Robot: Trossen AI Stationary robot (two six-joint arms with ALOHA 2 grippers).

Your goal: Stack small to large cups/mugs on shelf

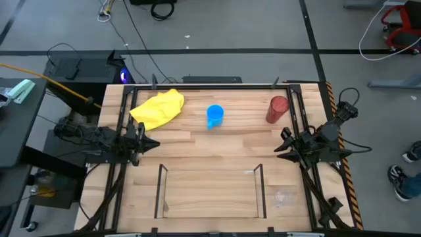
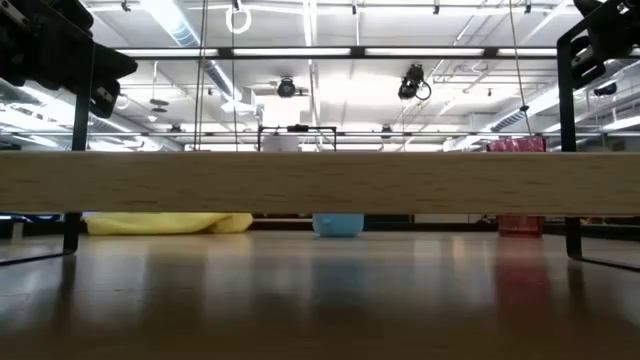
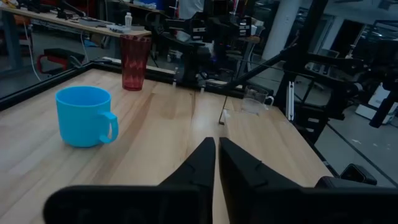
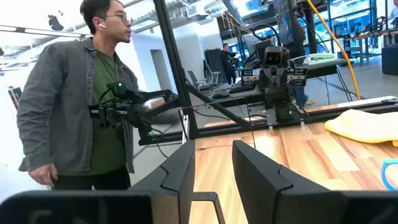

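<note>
A bright blue mug (image 1: pixel 215 116) stands upright at the table's far middle. A dark red tumbler (image 1: pixel 277 109) stands upright at the far right. A tiny clear cup (image 1: pixel 283 196) stands on the table near the front right, just right of the shelf (image 1: pixel 210 191). The shelf is a low rack with thin dark uprights at the near middle. My left gripper (image 1: pixel 154 143) is shut and empty at the table's left side. My right gripper (image 1: pixel 279 146) is open and empty at the right side. The left wrist view shows the mug (image 3: pixel 84 116), the tumbler (image 3: pixel 134 61) and the clear cup (image 3: pixel 255 99).
A yellow cloth (image 1: pixel 158 108) lies at the far left of the table. Black frame rails (image 1: pixel 118 131) run along the table's sides. In the low view the shelf's wood plank (image 2: pixel 320 182) crosses the picture. A person (image 4: pixel 81 93) stands beyond the table.
</note>
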